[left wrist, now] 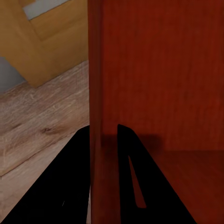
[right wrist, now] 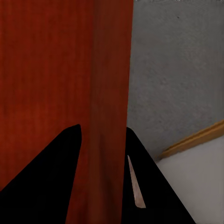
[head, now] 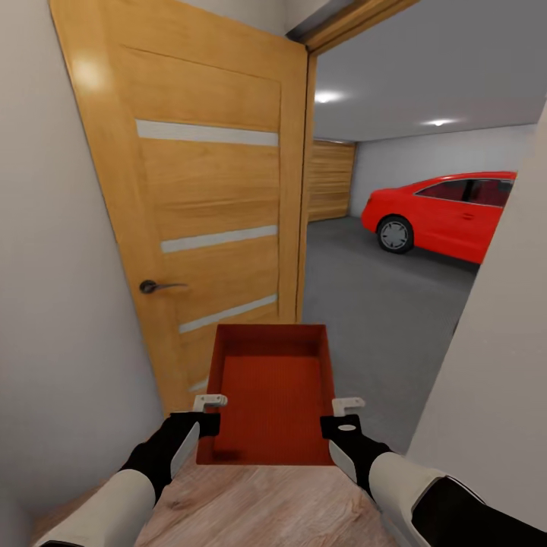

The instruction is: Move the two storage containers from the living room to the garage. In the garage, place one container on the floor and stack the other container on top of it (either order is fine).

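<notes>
Red-orange bin (head: 270,395) is carried out front with its long axis pointing through the doorway at the garage floor (head: 380,304) — left gripper (head: 207,410) pinches its left wall, right gripper (head: 343,416) its right, both clamped tight. Door (head: 205,197) sits close on the left.

Each forearm is a smooth white cylindrical shell that tapers into a matte black wrist housing. The left gripper (head: 210,400) and right gripper (head: 348,405) each end in pale grey, flat bracket-like fingers mounted on a black block; a light grey panel runs along each black wrist. In the wrist views the fingers (left wrist: 133,177) appear as solid black wedges, with a thin pale sliver showing along the edge of one.
</notes>
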Controlling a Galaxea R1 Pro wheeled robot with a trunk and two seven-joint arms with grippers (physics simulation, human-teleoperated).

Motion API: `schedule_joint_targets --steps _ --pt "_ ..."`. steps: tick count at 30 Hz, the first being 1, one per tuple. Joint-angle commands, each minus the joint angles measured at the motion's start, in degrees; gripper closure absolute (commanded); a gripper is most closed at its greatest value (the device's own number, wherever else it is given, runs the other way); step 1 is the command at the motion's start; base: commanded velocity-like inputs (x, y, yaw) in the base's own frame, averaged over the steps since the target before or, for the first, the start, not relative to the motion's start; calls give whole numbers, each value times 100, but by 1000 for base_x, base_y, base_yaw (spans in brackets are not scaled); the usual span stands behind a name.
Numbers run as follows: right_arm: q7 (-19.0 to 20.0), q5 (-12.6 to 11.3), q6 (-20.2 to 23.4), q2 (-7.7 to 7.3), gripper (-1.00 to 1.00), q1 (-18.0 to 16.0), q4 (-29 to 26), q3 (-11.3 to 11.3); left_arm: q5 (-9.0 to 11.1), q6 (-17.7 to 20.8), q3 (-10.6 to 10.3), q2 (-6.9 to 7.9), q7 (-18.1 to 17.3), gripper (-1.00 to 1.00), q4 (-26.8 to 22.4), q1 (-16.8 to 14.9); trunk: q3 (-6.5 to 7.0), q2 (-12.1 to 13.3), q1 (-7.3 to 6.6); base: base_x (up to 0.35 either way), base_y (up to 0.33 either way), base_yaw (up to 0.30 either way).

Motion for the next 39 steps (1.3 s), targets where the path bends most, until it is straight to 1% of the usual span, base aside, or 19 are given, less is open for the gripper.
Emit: schedule_joint_targets --steps 1,14,39 --pt "-580 -153 24 3 100 -8 28 86 -71 -226 -34 -37 76 100 -15 -6 -10 -8 2 94 311 -3" --pt "-584 -146 24 5 100 -6 28 90 -79 -241 -34 -37 91 100 -10 -5 -10 -8 2 101 291 -20" --pt "-588 -146 25 8 100 -9 28 90 -80 -247 -41 -37 94 100 -11 -4 -10 -8 2 3 5 -241"
